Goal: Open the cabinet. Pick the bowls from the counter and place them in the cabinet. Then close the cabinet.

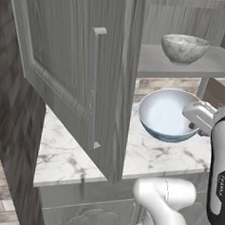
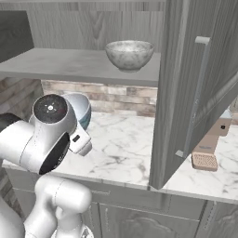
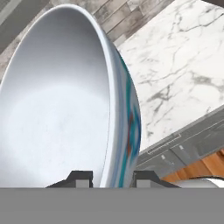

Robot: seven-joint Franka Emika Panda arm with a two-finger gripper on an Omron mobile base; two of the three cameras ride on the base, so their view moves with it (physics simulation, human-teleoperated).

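The gripper pinches the rim of the blue bowl, tipped up above the surface. The bowl looks hard, shiny and slippery, so its thin edge is the place to hold. The grey bowl sits on the cabinet shelf.

Base views face forward from 7 and 5 o'clock, sharing the cabinet shelf; hand view is close-up.
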